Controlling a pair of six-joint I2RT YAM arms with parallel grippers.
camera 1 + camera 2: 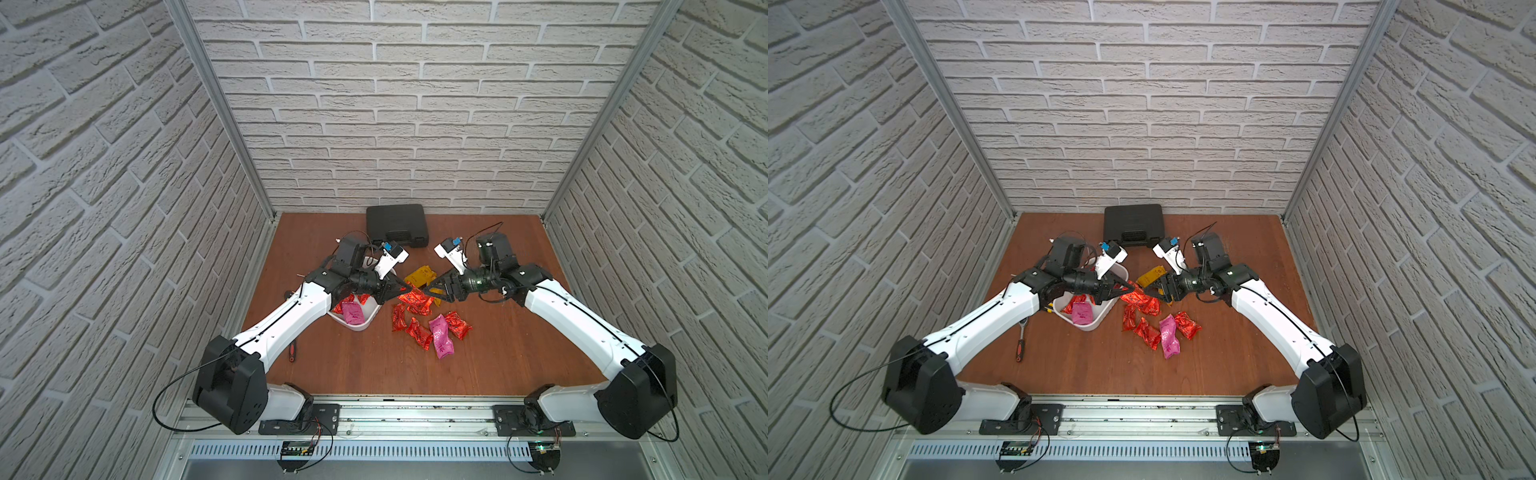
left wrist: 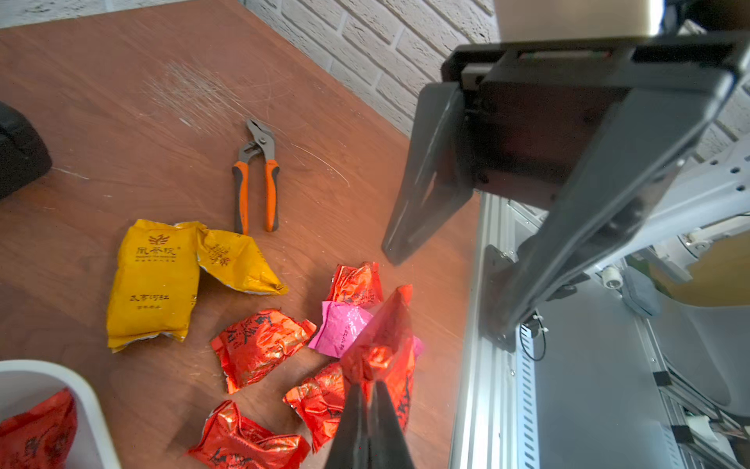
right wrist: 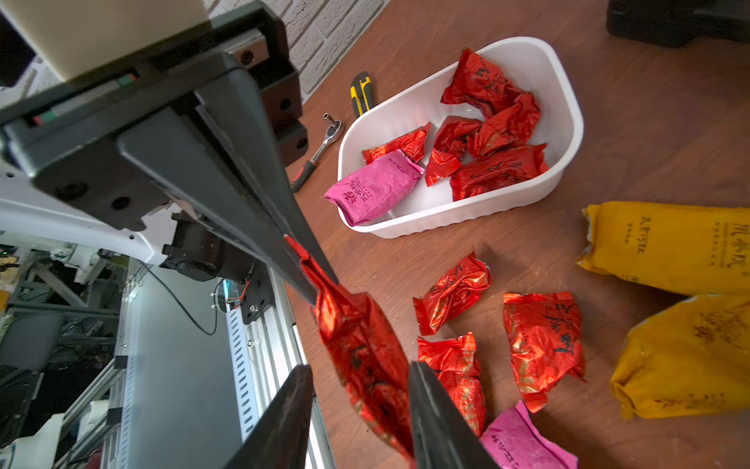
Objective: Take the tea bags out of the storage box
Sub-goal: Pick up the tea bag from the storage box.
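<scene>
Nearest the base rail, beside the left arm: a ratchet wrench [image 1: 1020, 347], red-and-black handle plain in both top views. Socket head clear only from the right wrist, along with a yellow-and-black utility knife [image 3: 360, 93] just beside the storage box [image 3: 570, 122].

Next out, on the wooden table [image 1: 498, 353]: loose red tea bags [image 1: 419, 332] in a scatter, a magenta tea bag [image 1: 441, 338] among them, all outside the box. Level with these, the white box itself, half covered by the left arm in both top views but laid open to the right wrist: about five red packets inside, plus a second magenta packet [image 3: 373, 189] at one end.

Farther on, above the table and clear of the box: the left gripper [image 1: 401, 287] pressed together on the corner of a hanging red tea bag [image 3: 357, 353]. Near that bag, the right gripper [image 3: 359, 365] spread, its fingers not yet around it; contact with it not certain. Wide gap between those fingers plain from the left wrist.

Beyond, two yellow tea bags [image 2: 154, 280], side by side; dark Chinese characters under a small emblem, small print below unreadable. Dark characters on red and magenta foil too, illegible. Past them, orange-handled pliers [image 2: 259, 178], shown whole only from the left wrist. Farthest, against the brick wall: a closed black hard case [image 1: 397, 224].
</scene>
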